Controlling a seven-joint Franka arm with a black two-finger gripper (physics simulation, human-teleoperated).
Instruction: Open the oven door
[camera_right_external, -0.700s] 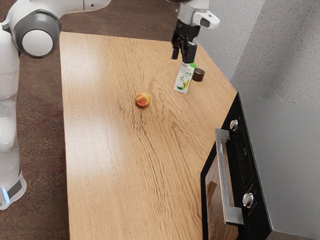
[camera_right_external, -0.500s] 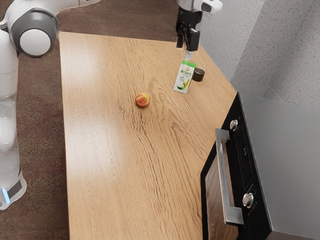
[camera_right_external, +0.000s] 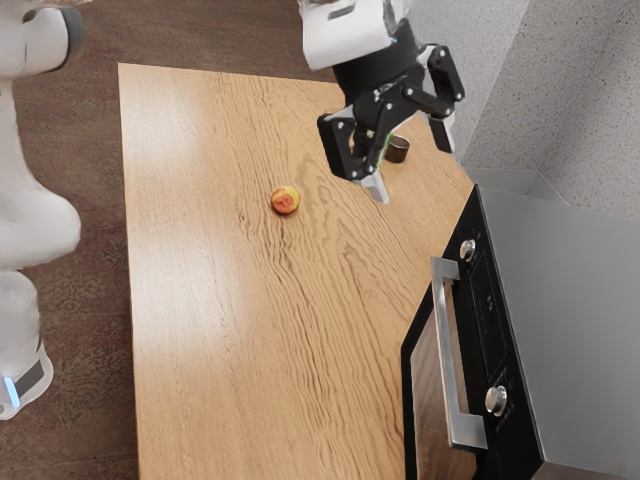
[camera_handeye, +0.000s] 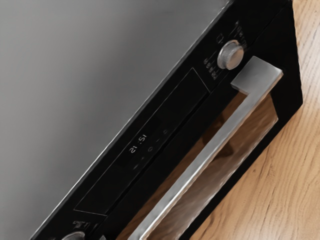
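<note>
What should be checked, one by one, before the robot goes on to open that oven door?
1. Tool open for grasping: ok, its fingers stand apart.
2. Handle in the hand camera's sight: ok, the bar crosses the wrist view.
3. Tool at the handle: not ok, it hangs away from it.
4. Oven door shut, ready to be pulled: ok, it looks flush with the front.
5. Fruit off the handle: ok, it lies well apart on the table.
6. Door's full swing free of the fruit: cannot tell, as its reach isn't shown.
</note>
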